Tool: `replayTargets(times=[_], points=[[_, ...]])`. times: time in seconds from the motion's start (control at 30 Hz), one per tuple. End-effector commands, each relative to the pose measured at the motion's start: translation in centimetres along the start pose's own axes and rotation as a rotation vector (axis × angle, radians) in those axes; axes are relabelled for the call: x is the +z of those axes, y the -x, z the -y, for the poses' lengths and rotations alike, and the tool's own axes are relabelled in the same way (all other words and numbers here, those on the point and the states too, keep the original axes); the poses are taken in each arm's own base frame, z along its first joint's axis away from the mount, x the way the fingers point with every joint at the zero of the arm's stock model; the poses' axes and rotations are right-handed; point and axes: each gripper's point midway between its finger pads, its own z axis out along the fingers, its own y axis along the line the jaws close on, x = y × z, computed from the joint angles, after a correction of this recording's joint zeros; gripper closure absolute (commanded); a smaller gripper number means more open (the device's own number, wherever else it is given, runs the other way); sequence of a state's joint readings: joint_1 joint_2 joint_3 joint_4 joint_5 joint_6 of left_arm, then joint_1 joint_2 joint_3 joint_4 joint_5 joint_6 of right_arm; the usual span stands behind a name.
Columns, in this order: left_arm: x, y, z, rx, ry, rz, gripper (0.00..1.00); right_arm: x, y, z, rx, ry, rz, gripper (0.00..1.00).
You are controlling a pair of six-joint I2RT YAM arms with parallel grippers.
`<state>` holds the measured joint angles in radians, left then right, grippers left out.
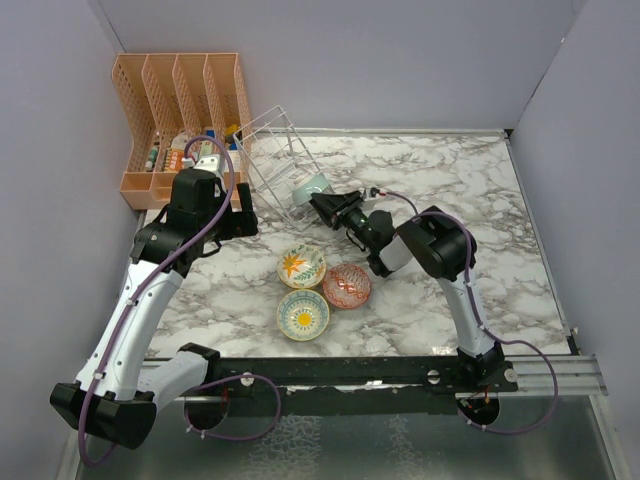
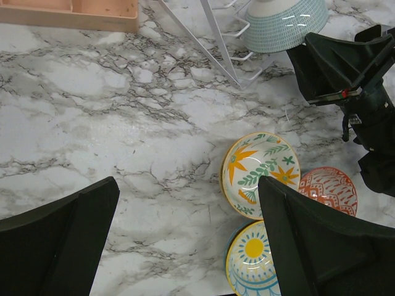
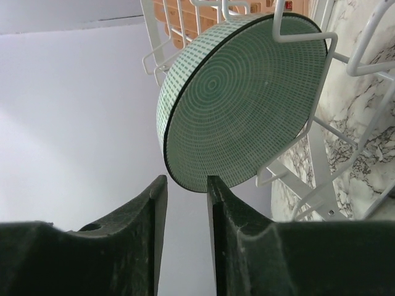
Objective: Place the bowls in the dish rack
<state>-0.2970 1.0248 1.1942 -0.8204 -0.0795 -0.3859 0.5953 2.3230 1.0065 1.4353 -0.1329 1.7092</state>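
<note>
A teal bowl sits in the dish rack; right gripper jaws slightly apart just beside it, left gripper jaws wide apart over the marble surface.

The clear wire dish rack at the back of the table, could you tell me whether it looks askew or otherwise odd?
Yes. The clear wire dish rack stands tilted, not square to the orange slotted plastic organizer beside it. A green-patterned ceramic bowl sits on edge at its front corner, with the right gripper close by.
</note>
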Motion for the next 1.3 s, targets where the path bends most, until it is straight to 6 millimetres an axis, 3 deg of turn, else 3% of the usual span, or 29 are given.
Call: replayTargets(times=[0.0,0.23,0.4,0.63,0.8,0.93,1.03,1.1,1.27], points=[[-0.3,0.7,0.1,0.011,-0.003,0.035,0.01,-0.6,-0.7,-1.0,-0.028,0.032,-0.039,0.65],[-0.4,0.6,-0.1,0.015,0.005,0.035,0.01,-1.6,-0.3,-1.5,-0.040,0.022,-0.034,0.52],[-0.3,0.7,0.0,0.013,0.000,0.034,0.01,-2.6,-0.5,-2.4,-0.058,0.014,-0.052,0.50],[-0.4,1.3,0.0,0.011,0.009,0.051,0.01,-6.0,-2.2,-4.3,-0.165,-0.108,-0.155,0.46],[-1.1,2.4,0.2,0.016,0.003,0.085,0.01,-9.1,-2.9,-5.1,-0.490,-0.375,-0.305,0.39],[-1.6,3.0,-0.1,0.022,0.019,0.109,0.01,-13.0,-0.7,-6.8,-0.835,-0.619,-0.350,0.36],[-1.7,2.9,-0.2,0.021,0.018,0.111,0.01,-16.3,0.3,-7.8,-1.001,-0.753,-0.409,0.34],[-1.7,2.7,-0.1,0.019,0.013,0.105,0.01,-18.0,-0.3,-8.4,-1.071,-0.789,-0.466,0.34],[-2.0,3.0,0.1,0.014,0.007,0.115,0.01,-20.8,-6.1,-8.3,-1.183,-0.786,-0.708,0.35]])
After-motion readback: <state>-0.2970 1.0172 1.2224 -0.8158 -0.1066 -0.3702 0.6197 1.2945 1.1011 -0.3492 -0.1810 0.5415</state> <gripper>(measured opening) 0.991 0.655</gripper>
